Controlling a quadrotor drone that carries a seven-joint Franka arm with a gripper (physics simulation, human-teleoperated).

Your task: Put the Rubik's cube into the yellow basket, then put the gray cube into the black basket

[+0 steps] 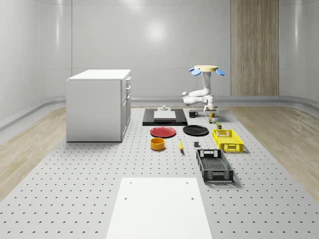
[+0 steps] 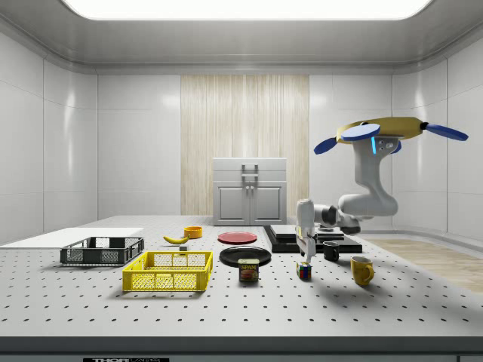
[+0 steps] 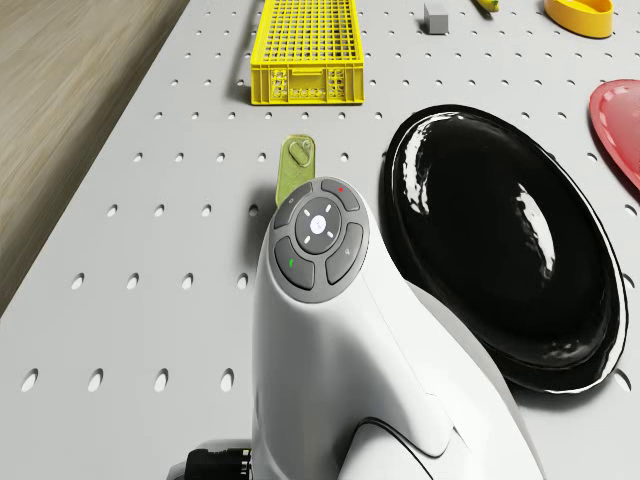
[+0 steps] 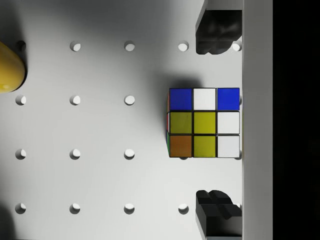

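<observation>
Fingers [image 4: 215,32] spread wide, holding nothing, one either side of the Rubik's cube [image 4: 204,123] on the table [image 4: 100,125] so they can close on opposite faces, gripper [image 2: 306,247] poised just above it, my drone [image 2: 385,134] hovering behind, yellow basket [image 2: 169,271] nearby awaiting it.

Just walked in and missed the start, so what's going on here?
A drone carrying an arm hovers above the table, with its gripper pointing down just over the Rubik's cube. The jaws are open, one on each side of the cube, which sits on the table ungrasped. The yellow basket and black basket wait nearby; the gray cube lies untouched.
</observation>
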